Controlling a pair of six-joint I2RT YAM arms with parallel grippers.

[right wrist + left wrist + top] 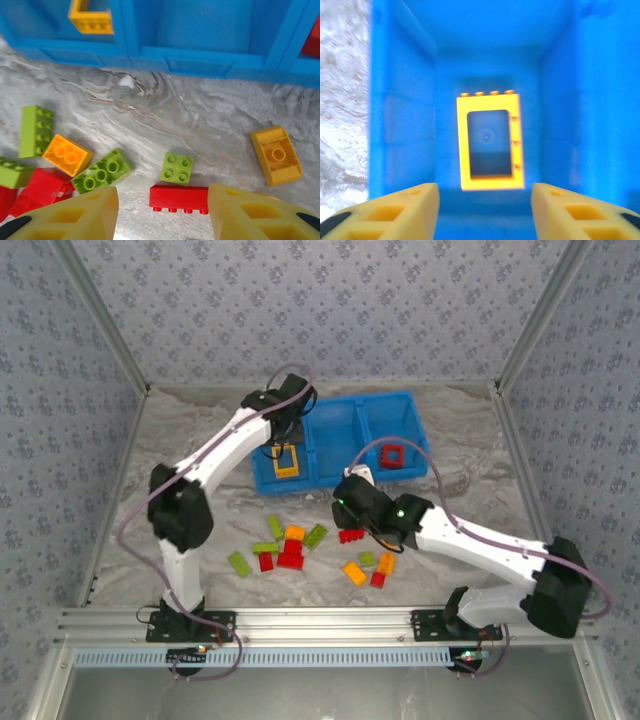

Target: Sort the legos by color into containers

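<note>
Mostly blurry up close: left gripper (pixel 485 212) spread wide over bright blue plastic bin's (pixel 405 125) left compt w/ orange rectangular frame lego (pixel 462 145) on its floor; right gripper (pixel 164 220) released above flat red brick (pixel 179 196) on marbled tabletop (pixel 200 125); red piece in bin (pixel 314 42) cut off at edge

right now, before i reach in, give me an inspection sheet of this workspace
surface: grey marbled table
job's things: blue bin with orange frame in left compartment, red frame in right; loose orange, green, red bricks on table in front
clutter: nothing seen
grippers: left gripper open over the orange frame; right gripper open above a red brick
cables: purple cables loop along both arms
surroundings: patterned walls, metal rail at near edge
</note>
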